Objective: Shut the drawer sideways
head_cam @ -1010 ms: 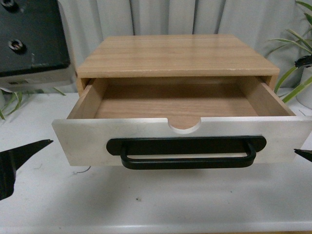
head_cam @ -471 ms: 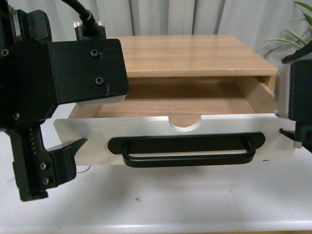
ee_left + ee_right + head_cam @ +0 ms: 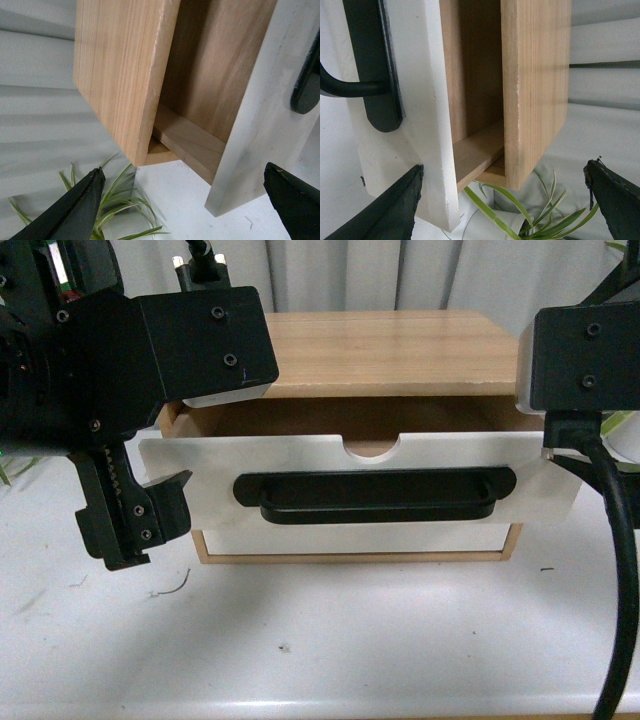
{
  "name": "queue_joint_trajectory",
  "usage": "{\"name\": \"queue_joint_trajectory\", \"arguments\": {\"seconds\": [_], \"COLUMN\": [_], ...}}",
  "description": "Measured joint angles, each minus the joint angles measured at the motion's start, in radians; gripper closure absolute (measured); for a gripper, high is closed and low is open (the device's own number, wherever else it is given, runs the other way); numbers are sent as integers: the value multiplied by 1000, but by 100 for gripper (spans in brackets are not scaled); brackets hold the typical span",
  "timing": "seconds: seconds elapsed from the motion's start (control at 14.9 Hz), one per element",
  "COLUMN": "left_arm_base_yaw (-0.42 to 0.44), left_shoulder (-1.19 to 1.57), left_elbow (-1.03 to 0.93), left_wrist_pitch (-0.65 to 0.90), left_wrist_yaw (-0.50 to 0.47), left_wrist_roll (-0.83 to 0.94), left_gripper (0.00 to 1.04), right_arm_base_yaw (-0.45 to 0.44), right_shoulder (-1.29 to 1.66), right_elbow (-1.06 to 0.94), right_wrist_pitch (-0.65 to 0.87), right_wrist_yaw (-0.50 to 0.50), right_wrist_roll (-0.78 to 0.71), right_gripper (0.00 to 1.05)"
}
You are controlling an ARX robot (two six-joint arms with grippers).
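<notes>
Since the earlier pictures, we see the wide shallow drawer with a white front and light wood sides (image 3: 300, 455) pushed further into the light wood cabinet (image 3: 400, 350), with only a narrow slice still out. Its long axis runs left to right, and its long black bar handle (image 3: 375, 498) faces us. Its inside is mostly hidden. Below it sits a plain white drawer front (image 3: 350, 538). The left gripper (image 3: 182, 170) and the right gripper (image 3: 503, 167) are spread wide, each straddling one end of the drawer's front and a cabinet side. Around lie a white table (image 3: 320, 640), a pale curtain (image 3: 420, 270) and green plant leaves (image 3: 520, 215).
</notes>
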State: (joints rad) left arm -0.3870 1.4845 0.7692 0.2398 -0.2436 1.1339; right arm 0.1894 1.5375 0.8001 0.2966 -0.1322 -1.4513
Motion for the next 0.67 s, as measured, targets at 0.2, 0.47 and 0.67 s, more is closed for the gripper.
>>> {"name": "queue_joint_trajectory", "arguments": {"seconds": [0.2, 0.47, 0.67], "left_arm_base_yaw": [2, 5, 5], "left_shoulder": [51, 130, 192], "left_elbow": [21, 73, 130], "left_wrist_pitch": [56, 110, 166], "left_wrist_yaw": [-23, -43, -70], "left_wrist_roll": [-6, -26, -38], "left_gripper": [7, 7, 7], "right_arm_base_yaw": [-14, -32, -33], "right_shoulder": [72, 165, 209], "right_elbow": [69, 170, 215], "right_wrist_pitch": [-3, 40, 47], "right_wrist_yaw": [5, 29, 32], "right_wrist_roll": [3, 8, 21], "right_gripper": [6, 6, 6]}}
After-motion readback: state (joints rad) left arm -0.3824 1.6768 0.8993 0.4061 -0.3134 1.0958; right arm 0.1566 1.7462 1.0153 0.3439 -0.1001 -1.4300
